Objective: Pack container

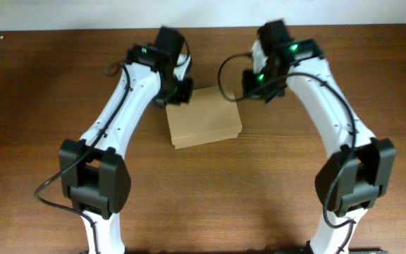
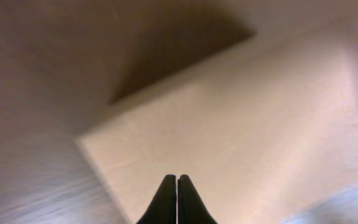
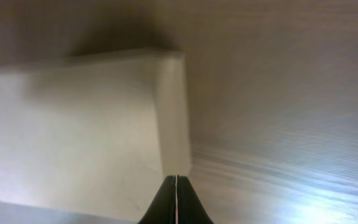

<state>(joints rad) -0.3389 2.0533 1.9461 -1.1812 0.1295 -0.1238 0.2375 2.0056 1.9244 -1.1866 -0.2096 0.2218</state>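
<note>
The container (image 1: 203, 117) is a plain light-brown cardboard box with its lid down, lying on the wooden table between my two arms. My left gripper (image 1: 177, 95) is at its far left corner; in the left wrist view the fingers (image 2: 177, 180) are shut and empty over the box top (image 2: 247, 130). My right gripper (image 1: 254, 90) is just off the far right corner; in the right wrist view the fingers (image 3: 176, 182) are shut and empty at the box's right edge (image 3: 79, 124).
The brown wooden table (image 1: 259, 183) runs out on all sides. A pale wall edge (image 1: 203, 14) lies along the back. Both arm bases stand at the front edge.
</note>
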